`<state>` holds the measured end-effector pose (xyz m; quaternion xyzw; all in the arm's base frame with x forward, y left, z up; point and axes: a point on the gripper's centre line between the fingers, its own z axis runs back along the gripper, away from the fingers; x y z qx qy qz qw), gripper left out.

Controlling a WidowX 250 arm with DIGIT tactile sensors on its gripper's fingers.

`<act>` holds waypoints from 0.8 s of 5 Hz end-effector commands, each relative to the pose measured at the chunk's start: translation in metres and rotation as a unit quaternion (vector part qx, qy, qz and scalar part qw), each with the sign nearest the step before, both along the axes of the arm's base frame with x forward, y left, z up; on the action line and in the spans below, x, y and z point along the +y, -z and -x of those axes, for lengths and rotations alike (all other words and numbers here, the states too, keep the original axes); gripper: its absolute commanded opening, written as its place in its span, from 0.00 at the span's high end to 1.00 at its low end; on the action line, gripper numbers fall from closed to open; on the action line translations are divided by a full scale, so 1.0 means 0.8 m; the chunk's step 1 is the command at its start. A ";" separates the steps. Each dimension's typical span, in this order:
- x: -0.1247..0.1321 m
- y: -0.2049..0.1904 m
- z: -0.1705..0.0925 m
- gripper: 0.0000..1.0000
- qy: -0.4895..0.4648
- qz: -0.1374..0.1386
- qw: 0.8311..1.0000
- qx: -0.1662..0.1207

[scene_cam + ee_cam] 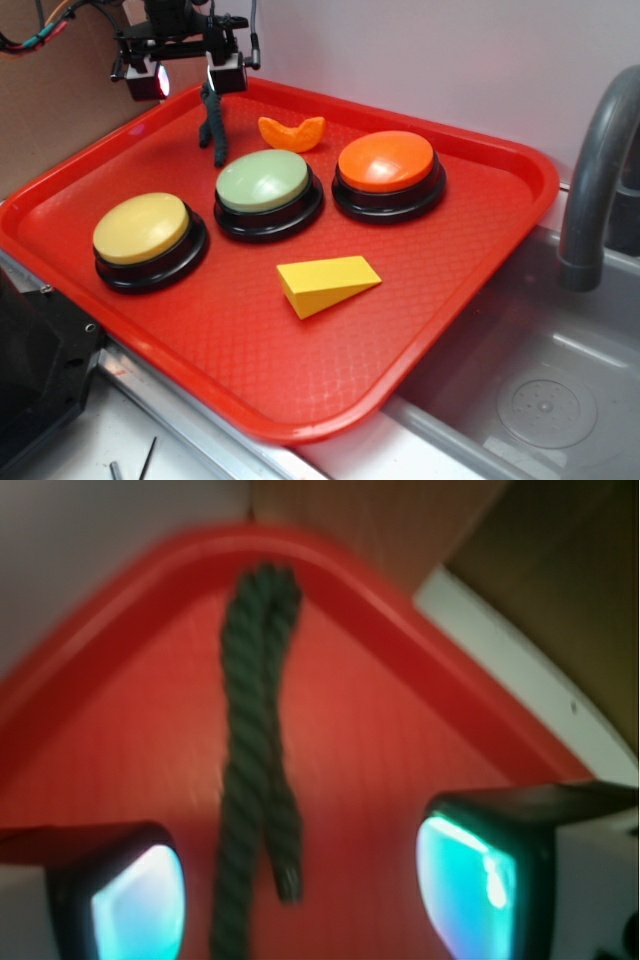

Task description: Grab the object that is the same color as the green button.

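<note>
Nearest the camera, a yellow wedge [328,284] is lying flat on the red tray [470,260], clear of everything else. Behind it three dome buttons are sitting in a row: yellow button [142,229], green button [263,181], orange button [387,162]. An orange curved piece [291,132] is lying just behind the green button.

At the far left corner of the tray the gripper [186,72] is hanging, fingers standing wide apart. The rope [213,125] is lying on the tray below the open fingers, its near end reaching toward the green button.

In the wrist view the rope [252,770] is running between the two pads [465,880] with open gap on both sides, so nothing is pinching it. Likely the fingers are straddling it ready to close.

Rope: dark green, twisted, doubled over, knobbly, thin, floppy. Darker than the pale green dome, but the only green loose piece.
</note>
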<state>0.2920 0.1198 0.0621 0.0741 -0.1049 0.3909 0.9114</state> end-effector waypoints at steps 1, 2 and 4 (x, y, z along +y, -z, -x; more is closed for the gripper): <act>0.001 0.016 0.001 0.00 0.028 0.024 0.997 -0.068; 0.003 0.028 -0.001 0.00 0.035 0.035 0.996 -0.078; 0.023 0.034 -0.006 0.00 0.029 0.049 0.996 -0.065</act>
